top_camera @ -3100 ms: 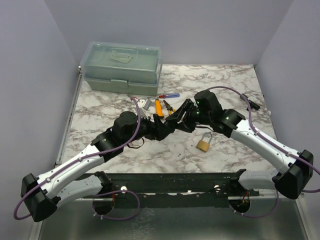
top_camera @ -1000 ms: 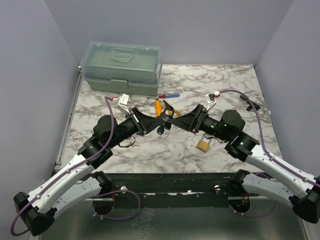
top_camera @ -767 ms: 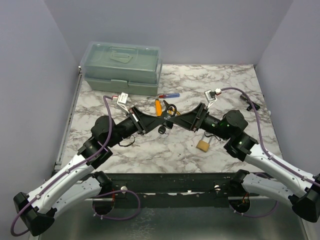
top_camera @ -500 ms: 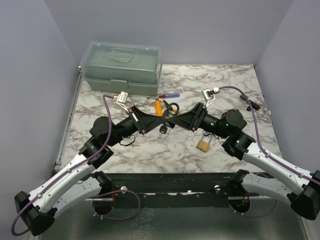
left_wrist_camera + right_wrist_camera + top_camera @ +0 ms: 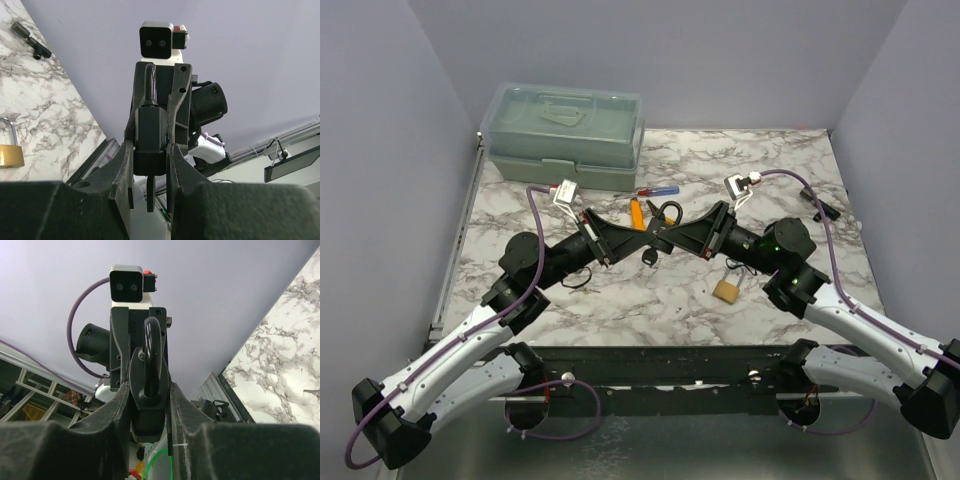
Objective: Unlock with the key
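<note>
Black padlock (image 5: 655, 237) higher, toolbox (image 5: 563, 135) closed.

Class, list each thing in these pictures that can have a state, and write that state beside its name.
black padlock: held in the air, shackle looks shut
key: hanging below the black padlock
brass padlock: lying on the table, untouched
toolbox: lid shut
left gripper: jaws shut on the black padlock
right gripper: jaws shut on the black padlock
</note>
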Action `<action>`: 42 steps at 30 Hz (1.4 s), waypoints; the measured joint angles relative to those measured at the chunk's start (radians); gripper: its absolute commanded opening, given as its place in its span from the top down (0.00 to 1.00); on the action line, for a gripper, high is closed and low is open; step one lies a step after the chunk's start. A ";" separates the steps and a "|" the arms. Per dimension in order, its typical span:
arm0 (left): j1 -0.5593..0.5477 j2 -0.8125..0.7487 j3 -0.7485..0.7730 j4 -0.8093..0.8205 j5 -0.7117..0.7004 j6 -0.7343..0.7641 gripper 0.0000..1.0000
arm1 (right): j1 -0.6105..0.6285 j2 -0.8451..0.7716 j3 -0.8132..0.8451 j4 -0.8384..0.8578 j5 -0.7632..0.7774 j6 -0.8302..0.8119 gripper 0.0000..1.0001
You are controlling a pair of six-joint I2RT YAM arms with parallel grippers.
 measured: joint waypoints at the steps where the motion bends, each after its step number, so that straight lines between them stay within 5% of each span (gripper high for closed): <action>1: 0.001 0.001 0.000 0.003 0.001 -0.001 0.97 | 0.000 0.000 0.002 0.002 0.000 0.001 1.00; 12: 0.002 0.003 -0.006 0.005 0.001 0.000 0.48 | 0.001 -0.006 0.003 -0.017 0.002 -0.006 1.00; 26: 0.002 -0.031 -0.010 -0.090 -0.026 0.038 0.13 | 0.003 -0.031 0.003 -0.149 0.022 -0.029 1.00; 33: 0.002 -0.109 -0.010 -0.214 -0.066 0.087 0.16 | 0.003 -0.067 0.003 -0.185 0.062 -0.030 1.00; 42: 0.002 -0.160 -0.022 -0.268 -0.078 0.134 0.37 | 0.003 -0.059 0.003 -0.215 0.093 -0.027 1.00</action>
